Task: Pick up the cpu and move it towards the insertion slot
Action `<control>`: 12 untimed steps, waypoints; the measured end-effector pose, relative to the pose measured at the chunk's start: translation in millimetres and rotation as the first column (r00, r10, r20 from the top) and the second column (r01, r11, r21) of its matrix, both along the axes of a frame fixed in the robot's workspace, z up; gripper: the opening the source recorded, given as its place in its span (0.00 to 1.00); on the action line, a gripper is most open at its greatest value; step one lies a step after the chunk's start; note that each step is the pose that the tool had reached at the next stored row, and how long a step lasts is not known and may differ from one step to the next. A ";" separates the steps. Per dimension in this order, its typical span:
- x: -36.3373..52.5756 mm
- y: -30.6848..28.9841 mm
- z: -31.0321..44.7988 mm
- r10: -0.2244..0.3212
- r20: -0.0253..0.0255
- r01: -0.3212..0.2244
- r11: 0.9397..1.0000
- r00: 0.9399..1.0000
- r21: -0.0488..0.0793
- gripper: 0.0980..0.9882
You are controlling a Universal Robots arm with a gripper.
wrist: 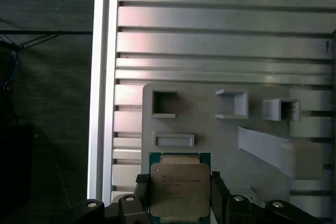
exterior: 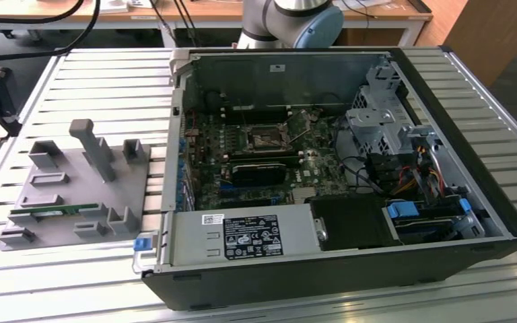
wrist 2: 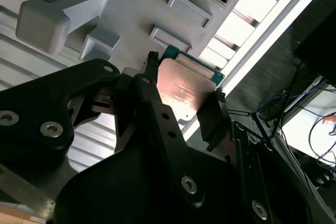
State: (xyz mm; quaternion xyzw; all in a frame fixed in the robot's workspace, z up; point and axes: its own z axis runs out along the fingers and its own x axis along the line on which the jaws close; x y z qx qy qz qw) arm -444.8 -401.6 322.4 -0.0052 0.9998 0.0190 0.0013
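Claw [wrist: 179, 195]: closed on the cpu, with one dark finger [wrist: 143, 192] against each of two opposite edges; it is also seen in the second wrist view [wrist 2: 184, 95].
Cpu [wrist: 180, 182]: held flat between the fingers, silver top facing up and a thin green rim showing along its edge. It sits over the grey fixture plate. It is clear of the plate.
Fixture plate [wrist: 210, 129]: grey, with raised pockets and a tall post, lying on the table.
Table [exterior: 106, 81]: pale slatted metal.
Computer case [exterior: 240, 269]: open, on the exterior view's right of the plate.
Insertion slot [exterior: 266, 138]: on the board inside the case, well apart from the plate.
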 end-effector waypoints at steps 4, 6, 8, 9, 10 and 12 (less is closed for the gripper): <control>0.0 0.5 3.8 0.000 0.000 0.000 1.000 1.000 0.000 0.50; -0.1 1.3 6.2 0.000 0.000 0.000 1.000 1.000 -0.002 0.50; 0.0 2.0 8.6 0.000 0.000 0.000 1.000 1.000 -0.003 0.50; 0.0 2.1 9.7 0.000 0.000 0.000 1.000 1.000 -0.003 0.50; 0.0 2.1 10.8 0.000 0.000 0.000 1.000 1.000 -0.004 0.50; 0.0 2.3 13.2 0.000 0.000 0.000 1.000 1.000 -0.004 0.50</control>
